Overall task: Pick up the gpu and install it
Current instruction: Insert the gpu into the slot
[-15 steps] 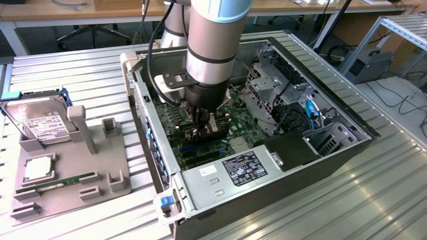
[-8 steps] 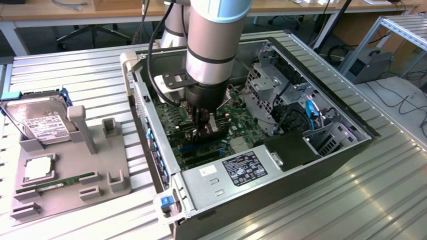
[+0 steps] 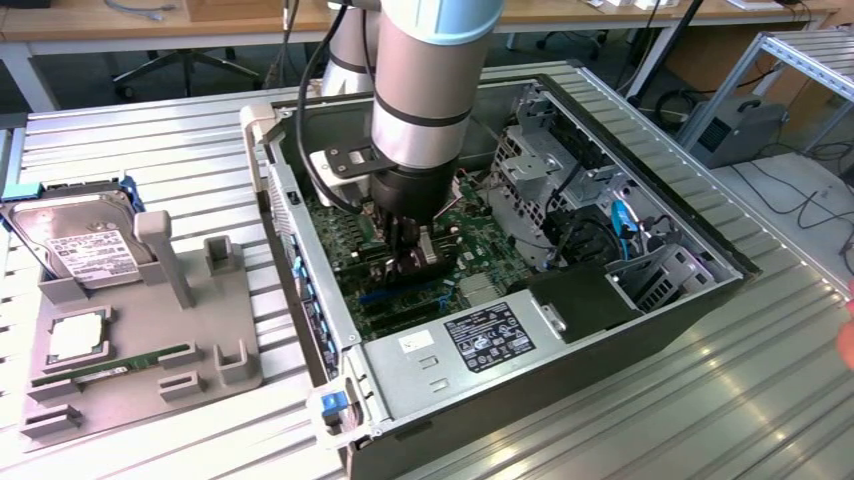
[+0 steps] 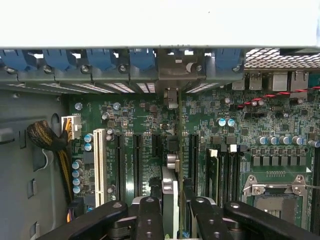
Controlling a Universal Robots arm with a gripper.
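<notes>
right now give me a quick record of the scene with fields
gripper: lowered inside the open computer case, shut on the gpu
gpu: held on edge between the fingers, just above the motherboard slots
holder tray: on the exterior view's left, beside the case
hard drive: on the tray
memory stick: lying on the tray

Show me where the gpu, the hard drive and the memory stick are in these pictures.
gpu (image 4: 170,202): wrist view, its edge between the fingers.
hard drive (image 3: 83,243): exterior view, its white label.
memory stick (image 3: 114,364): exterior view, middle of its green board.
</notes>
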